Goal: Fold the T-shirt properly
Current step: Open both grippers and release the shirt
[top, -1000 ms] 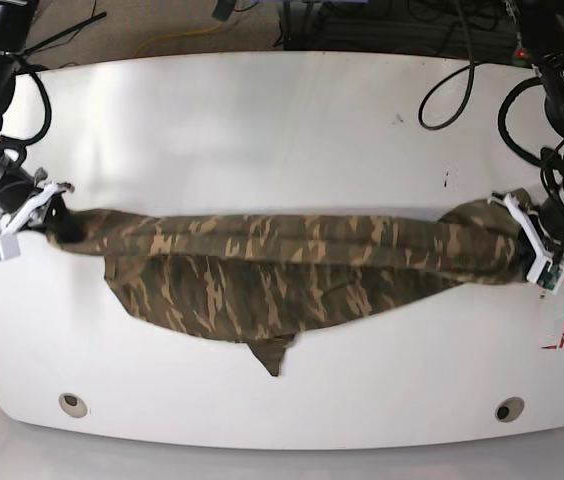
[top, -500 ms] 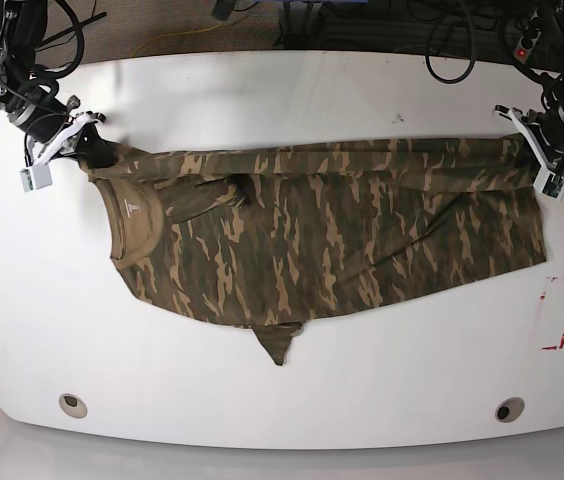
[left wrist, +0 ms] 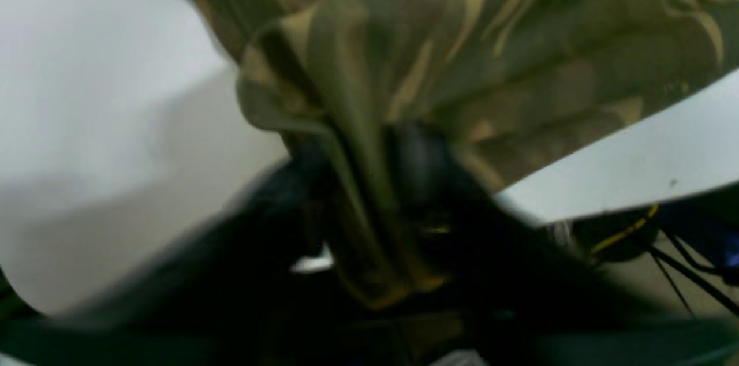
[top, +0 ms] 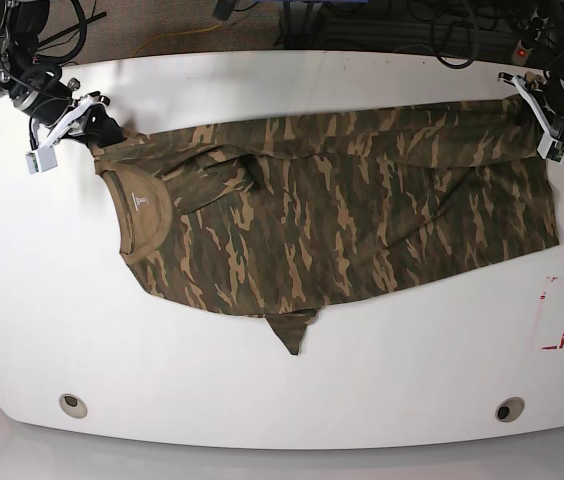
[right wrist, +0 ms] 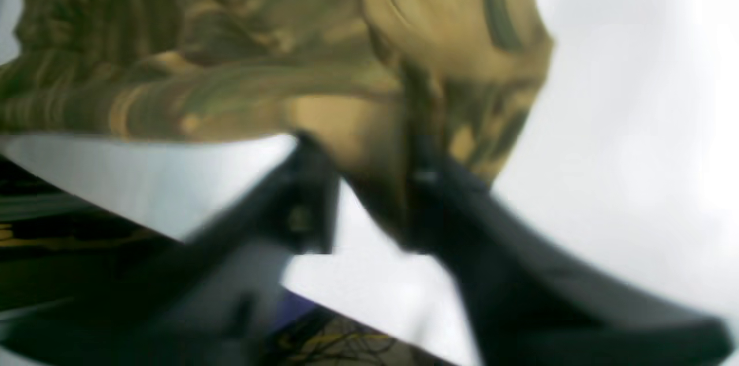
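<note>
The T-shirt [top: 342,215] lies spread across the far half of the white table [top: 262,390], its collar [top: 140,215] toward the left in the base view and one sleeve [top: 292,330] poking out toward the near edge. The left gripper [left wrist: 369,181] at the far right corner has its jaws clamped on a bunched fold of the hem. The right gripper [right wrist: 369,181] at the far left has cloth by the shoulder between its jaws; whether it is clamped cannot be told. Red tape marks [top: 559,312] sit near the table's right edge.

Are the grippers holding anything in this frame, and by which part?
Both have the T-shirt between their jaws: the left gripper pinches a bunched hem corner, the right gripper has cloth by the shoulder beside the collar, though whether it is clamped cannot be told.
</note>
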Action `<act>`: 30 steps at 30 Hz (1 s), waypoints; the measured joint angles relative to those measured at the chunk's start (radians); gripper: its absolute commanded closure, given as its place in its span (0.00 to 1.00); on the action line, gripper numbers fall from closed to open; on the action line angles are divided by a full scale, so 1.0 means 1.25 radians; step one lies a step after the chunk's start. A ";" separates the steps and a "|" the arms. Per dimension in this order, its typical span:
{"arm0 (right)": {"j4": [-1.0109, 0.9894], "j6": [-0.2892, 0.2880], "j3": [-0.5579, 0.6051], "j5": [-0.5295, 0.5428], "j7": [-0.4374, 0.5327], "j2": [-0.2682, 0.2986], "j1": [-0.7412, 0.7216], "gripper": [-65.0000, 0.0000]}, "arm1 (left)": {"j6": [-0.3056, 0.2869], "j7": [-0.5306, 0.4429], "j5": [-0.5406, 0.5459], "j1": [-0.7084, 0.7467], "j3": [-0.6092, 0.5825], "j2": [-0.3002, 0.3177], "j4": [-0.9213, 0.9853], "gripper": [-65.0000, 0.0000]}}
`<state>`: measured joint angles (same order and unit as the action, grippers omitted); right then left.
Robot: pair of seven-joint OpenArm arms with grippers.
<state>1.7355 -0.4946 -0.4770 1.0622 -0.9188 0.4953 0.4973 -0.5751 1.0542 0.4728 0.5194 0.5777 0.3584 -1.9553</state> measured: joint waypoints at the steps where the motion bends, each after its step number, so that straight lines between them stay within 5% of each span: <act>1: 0.001 0.000 -0.003 0.000 0.002 -0.005 0.006 0.47 | -0.005 0.001 -0.002 0.006 -0.002 0.000 0.000 0.37; 3: 0.013 0.003 -0.010 -0.002 0.002 -0.020 0.021 0.38 | -0.032 0.004 -0.009 0.013 -0.012 0.004 0.003 0.25; 7: 0.066 -0.005 -0.036 -0.002 -0.001 -0.056 0.062 0.36 | -0.078 0.001 -0.004 0.018 -0.012 0.016 0.005 0.30; 14: 0.092 -0.156 -0.106 0.013 -0.055 -0.107 0.076 0.36 | -0.098 0.002 0.000 0.034 0.057 -0.003 0.003 0.31; 19: 0.086 -0.156 -0.177 0.001 -0.128 -0.113 0.047 0.36 | -0.098 0.007 -0.007 0.019 0.124 -0.035 0.003 0.31; 30: -0.071 -0.152 -0.160 -0.211 -0.228 -0.092 -0.301 0.36 | -0.098 0.013 -0.008 -0.059 0.130 -0.047 0.003 0.31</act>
<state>1.6470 -0.6842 -0.6769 0.7990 -1.2041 0.3801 0.1211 -0.6975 1.0706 0.4633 0.4454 0.7403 0.3000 -1.9518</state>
